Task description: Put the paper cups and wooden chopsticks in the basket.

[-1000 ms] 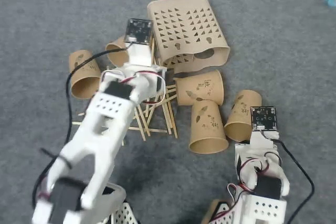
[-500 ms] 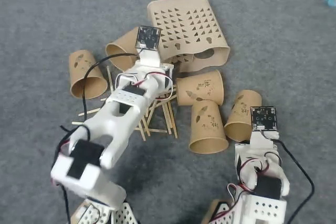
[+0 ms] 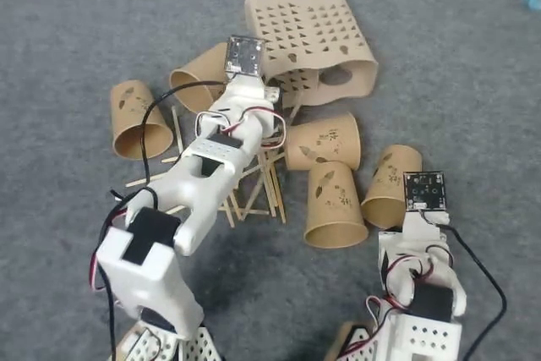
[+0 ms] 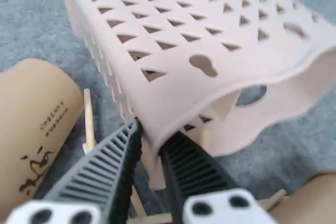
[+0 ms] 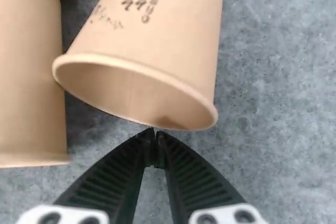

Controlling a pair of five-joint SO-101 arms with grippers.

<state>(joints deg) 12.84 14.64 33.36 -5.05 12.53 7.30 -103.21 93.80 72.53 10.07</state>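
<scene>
A tan perforated basket lies tipped at the far middle of the grey mat. My left gripper is shut on its near wavy rim, under the wrist camera in the high view. Several paper cups lie on their sides: two at the left and three at the right. Wooden chopsticks are scattered beneath the left arm. My right gripper is shut and holds nothing, its tips just short of the rim of the rightmost cup.
Another cup lies right beside the one in front of the right gripper. Bare grey mat spreads at the far left, far right and near middle. A pale wall edge borders the far side.
The left arm stretched farther forward and took hold of the basket's rim. The basket shifted away and a little to the right. The right arm kept still.
</scene>
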